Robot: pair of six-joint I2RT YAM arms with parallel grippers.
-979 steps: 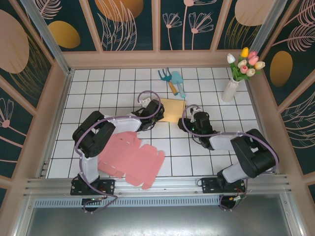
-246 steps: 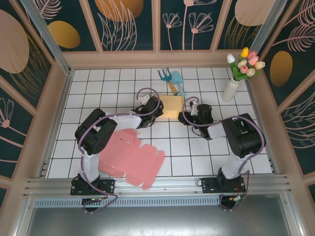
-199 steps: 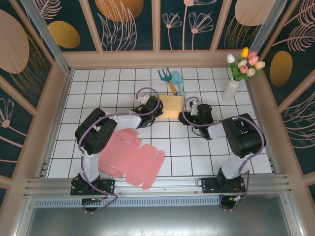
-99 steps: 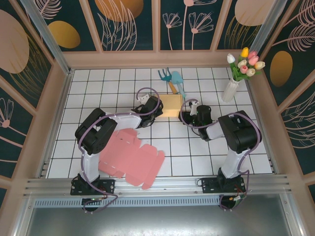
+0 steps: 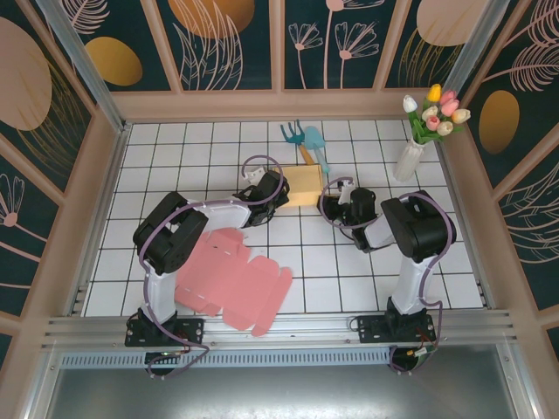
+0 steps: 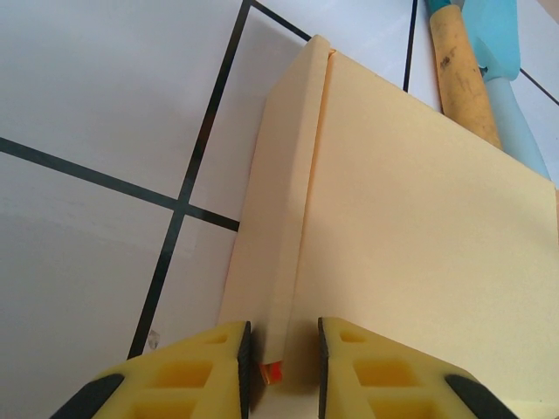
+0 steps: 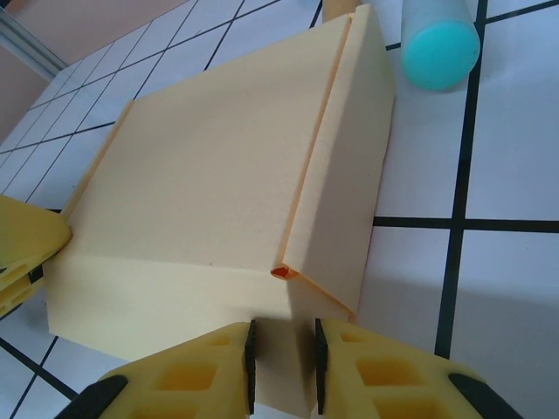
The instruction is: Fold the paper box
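— Yellow is the paper box (image 5: 301, 186); where do we see it?
— We see it on the tiled table (image 5: 175, 166), left of the vase of tulips (image 5: 407, 160), its top lying flat.
— And our grippers?
— Our left gripper (image 6: 284, 336) is clamped on the box wall farthest from the vase. Our right gripper (image 7: 285, 333) pinches the near corner on the side facing the vase.
— What else do we spot?
— Teal hand tools (image 5: 306, 142) lie left of the vase, farther back; a pink cut-out (image 5: 234, 279) lies flat, well left of the vase and nearer our bases
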